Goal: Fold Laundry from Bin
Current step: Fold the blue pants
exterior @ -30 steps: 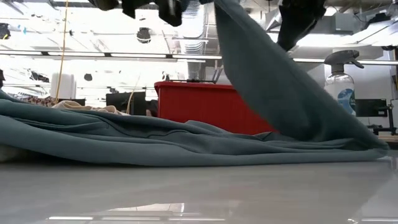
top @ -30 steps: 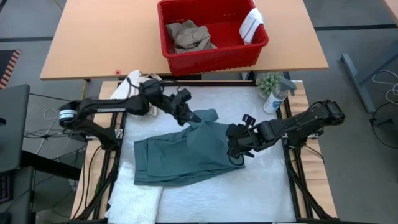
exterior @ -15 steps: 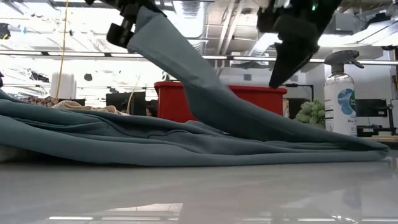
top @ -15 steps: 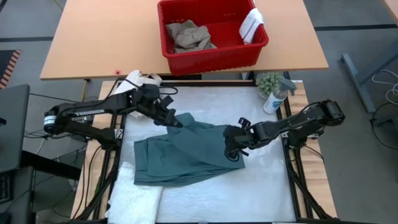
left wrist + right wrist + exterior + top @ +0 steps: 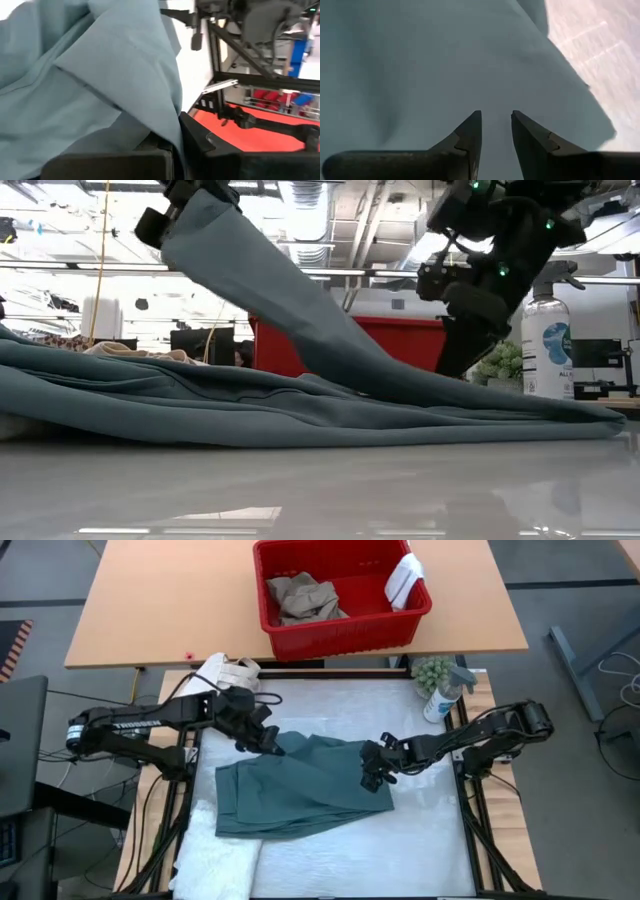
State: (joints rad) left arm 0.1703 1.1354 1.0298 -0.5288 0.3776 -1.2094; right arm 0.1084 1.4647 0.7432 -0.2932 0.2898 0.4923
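The teal-green garment [image 5: 300, 790] lies spread on the white mat, its far corner raised by my left gripper [image 5: 272, 745], which is shut on it. In the low view that flap [image 5: 290, 300] slopes from the left gripper [image 5: 165, 215] down to the table. My right gripper [image 5: 372, 775] hangs open just over the garment's right part [image 5: 445, 65]. The red bin [image 5: 340, 638] stands on the far table, holding tan trousers [image 5: 300, 598] and a small white cloth [image 5: 405, 578]. A white towel [image 5: 215, 860] lies at the near left. My left gripper pinches the garment's raised corner [image 5: 167, 120] between its two fingers; one layer or several, I cannot tell. The corner is lifted clear and the flap runs fairly taut down to the rest of the garment on the mat. My right gripper's fingertips [image 5: 470, 125] stand close over the cloth; whether they touch it I cannot tell.
A spray bottle [image 5: 442, 700] and a small green plant [image 5: 432, 670] stand at the mat's far right corner. A cream canvas bundle [image 5: 225, 670] lies at the far left. Bare mat [image 5: 420, 840] lies right of and nearer than the garment.
My left gripper has carried the raised corner toward the table's left edge and a little down, tipping as it went, so the flap now slopes lower and leftward. My right gripper has come down toward the garment's right part.
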